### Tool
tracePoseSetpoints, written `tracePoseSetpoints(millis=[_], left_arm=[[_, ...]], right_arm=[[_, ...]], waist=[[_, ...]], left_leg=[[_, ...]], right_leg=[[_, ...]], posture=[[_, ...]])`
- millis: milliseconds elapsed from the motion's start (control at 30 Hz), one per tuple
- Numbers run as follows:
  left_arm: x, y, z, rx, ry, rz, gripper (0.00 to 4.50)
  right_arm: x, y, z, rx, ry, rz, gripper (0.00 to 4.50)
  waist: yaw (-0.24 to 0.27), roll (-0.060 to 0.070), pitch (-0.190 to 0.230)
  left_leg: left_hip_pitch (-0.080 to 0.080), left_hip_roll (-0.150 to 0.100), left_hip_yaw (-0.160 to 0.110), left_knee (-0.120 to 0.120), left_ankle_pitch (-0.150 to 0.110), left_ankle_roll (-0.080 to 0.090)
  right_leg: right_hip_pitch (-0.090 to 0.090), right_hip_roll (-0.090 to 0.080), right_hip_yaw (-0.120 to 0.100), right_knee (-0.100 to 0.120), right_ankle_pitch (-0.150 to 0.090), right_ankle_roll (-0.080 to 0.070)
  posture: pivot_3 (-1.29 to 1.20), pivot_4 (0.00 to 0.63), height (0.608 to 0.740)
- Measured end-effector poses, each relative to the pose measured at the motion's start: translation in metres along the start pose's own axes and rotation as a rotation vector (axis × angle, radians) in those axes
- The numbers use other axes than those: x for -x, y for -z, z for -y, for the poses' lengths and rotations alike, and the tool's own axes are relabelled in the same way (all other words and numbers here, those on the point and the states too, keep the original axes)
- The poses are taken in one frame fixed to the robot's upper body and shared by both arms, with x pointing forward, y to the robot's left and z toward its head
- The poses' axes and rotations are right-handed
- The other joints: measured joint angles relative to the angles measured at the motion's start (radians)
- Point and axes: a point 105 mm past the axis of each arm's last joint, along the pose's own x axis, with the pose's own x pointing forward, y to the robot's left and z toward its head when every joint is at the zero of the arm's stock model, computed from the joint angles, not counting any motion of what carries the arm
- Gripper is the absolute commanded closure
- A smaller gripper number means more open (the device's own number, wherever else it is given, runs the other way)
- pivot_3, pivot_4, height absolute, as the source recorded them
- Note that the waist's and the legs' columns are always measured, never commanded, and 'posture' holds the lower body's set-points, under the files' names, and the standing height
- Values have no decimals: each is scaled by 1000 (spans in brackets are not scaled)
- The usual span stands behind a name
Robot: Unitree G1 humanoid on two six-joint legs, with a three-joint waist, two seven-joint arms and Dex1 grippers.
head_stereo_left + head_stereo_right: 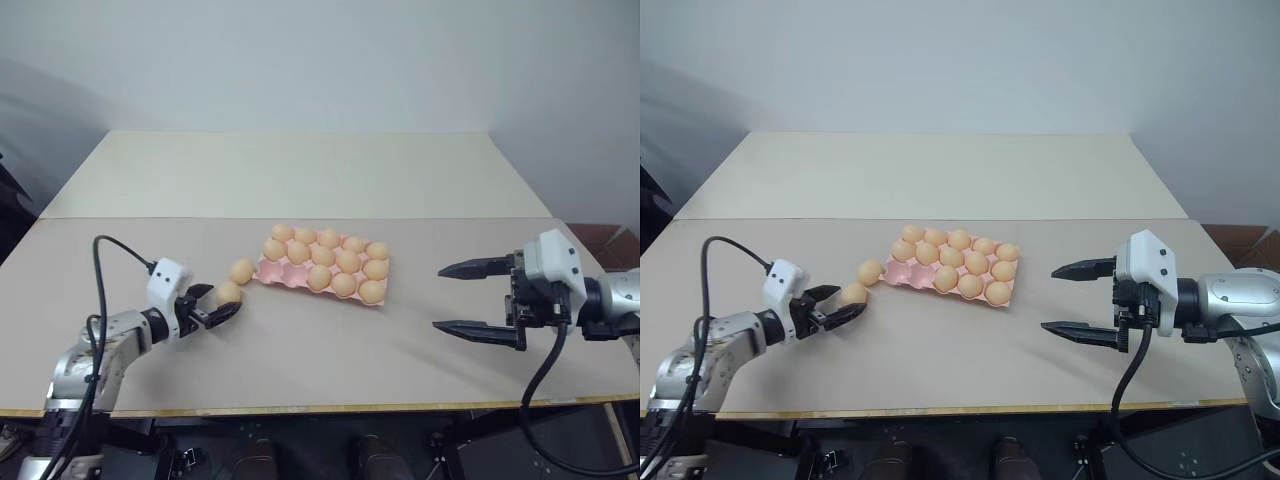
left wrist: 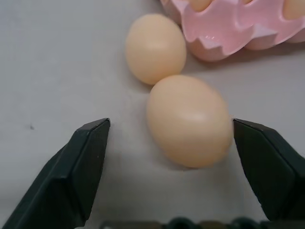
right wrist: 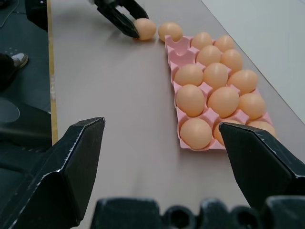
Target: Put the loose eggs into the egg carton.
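Observation:
Two loose eggs lie on the table just left of the pink egg carton (image 1: 263,272). One egg (image 1: 241,270) is beside the carton's corner and the other (image 1: 229,292) touches it on the near side. My left gripper (image 1: 218,302) is down at the table, open, with a finger on each side of the nearer egg (image 2: 188,121). A gap shows at one finger (image 2: 86,157); the other finger (image 2: 267,162) is very close to the shell. The carton holds several eggs, and two cups at its near left end are bare. My right gripper (image 1: 440,298) hovers open to the right of the carton, holding nothing.
The tan table's front edge (image 1: 320,408) runs close below both arms. A second, paler table (image 1: 290,170) adjoins behind the carton. A black cable (image 1: 110,250) loops over my left arm.

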Motion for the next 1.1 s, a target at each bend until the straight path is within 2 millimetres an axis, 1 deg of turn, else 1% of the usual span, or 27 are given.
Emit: tracePoseSetpoints(millis=[167, 200, 300, 467, 533, 600, 700, 767, 833, 900, 967, 1033, 1100], left_arm=[[0, -1, -3, 9, -24, -1, 2558], [1, -1, -3, 10, -25, -2, 2789], [8, -3, -5, -11, -29, -12, 2789], [47, -8, -13, -54, -51, -10, 2789], [56, -18, -6, -72, 0, 29, 2789], [56, -29, 6, -96, 72, 71, 2789], [45, -54, 20, -160, 152, 142, 2789], [29, -74, 34, -195, 214, 207, 2789], [10, -87, 48, -216, 285, 249, 2789], [-11, -92, 61, -234, 353, 250, 2789], [-30, -93, 70, -248, 395, 229, 2789], [-46, -91, 74, -262, 424, 195, 2789], [-56, -88, 78, -290, 439, 155, 2789]], right_arm=[[-1, 0, 0, -1, 11, 0, 0], [-1, 0, 0, 0, 13, 0, 0], [-1, 0, 0, 3, 20, 0, 0], [-1, 3, -1, -12, 34, -6, 0], [-1, 4, 0, -13, 41, -7, 0], [-1, 4, 0, -12, 42, -6, 0], [-1, 1, 1, 3, 47, 0, 0], [-2, -1, 4, 15, 51, 7, 0], [-3, -3, 5, 21, 53, 10, 0], [-4, -2, 6, 18, 54, 10, 0], [-5, -1, 6, 16, 51, 9, 0], [-5, -1, 6, 15, 53, 9, 0], [-5, -1, 5, 17, 55, 8, 0]], waist=[[0, 0, 0], [0, 0, 0], [-2, -1, 0], [-8, -1, 0], [-5, -1, 0], [5, -1, 0], [17, -1, 0], [21, -1, 0], [22, -2, -1], [21, -2, -1], [20, -2, -1], [12, -2, -1], [5, -2, -1]], left_leg=[[0, 0, 0, 0, 0, 0], [0, 0, 0, 0, 0, 0], [0, 0, 0, 0, 0, 0], [0, 1, 0, 0, 0, 0], [0, 0, 0, 0, 0, 0], [1, 0, 0, 0, 0, 0], [1, 0, 0, 0, 0, 0], [1, -1, 0, 0, 0, 0], [1, -1, 0, 0, 0, 0], [1, -1, 0, 0, 0, 0], [0, -1, 0, 0, 0, 0], [1, -1, 0, 0, 0, 0], [1, -1, -1, 0, 0, 1]], right_leg=[[0, 0, 0, 0, 0, 0], [0, 0, 0, 0, 0, 0], [0, 0, 0, 0, 0, 0], [-1, 0, 0, 0, 0, -1], [-1, 0, 0, 0, -3, -6], [1, -1, -1, 0, -3, -6], [2, -2, -1, -1, -3, -6], [2, -1, -1, -1, -3, -5], [4, -1, -1, -2, 0, 0], [4, -1, -1, -3, 1, 1], [4, 0, 0, -3, 1, 1], [4, 0, 0, -3, 1, 1], [4, 1, 0, -3, 1, 1]], posture=[[0, 150, 740], [0, 150, 740], [0, 150, 740], [0, 150, 740], [0, 150, 740], [0, 150, 740], [0, 150, 740], [0, 150, 740], [0, 150, 740], [0, 150, 740], [0, 150, 740], [0, 150, 740], [0, 150, 740]])
